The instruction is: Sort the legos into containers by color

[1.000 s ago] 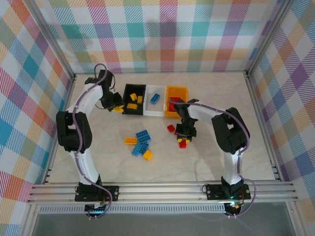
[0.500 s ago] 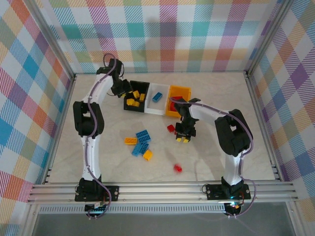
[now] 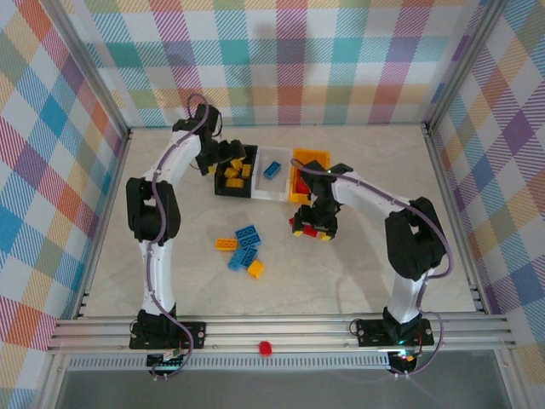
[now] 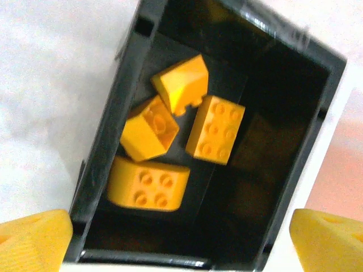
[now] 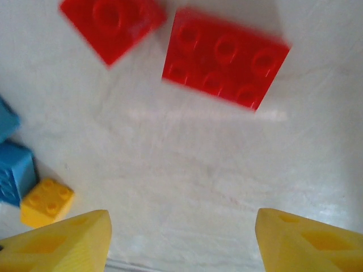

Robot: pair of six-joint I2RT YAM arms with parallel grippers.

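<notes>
Four yellow bricks (image 4: 214, 129) crowd one wall; black bin (image 4: 266, 187) half bare.

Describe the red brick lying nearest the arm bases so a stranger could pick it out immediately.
Find the metal rails along the table's near edge, where both arms are bolted. Midway between the bases, at the rails' front edge, lies one small red brick. It sits alone; every other brick is farther back.
</notes>
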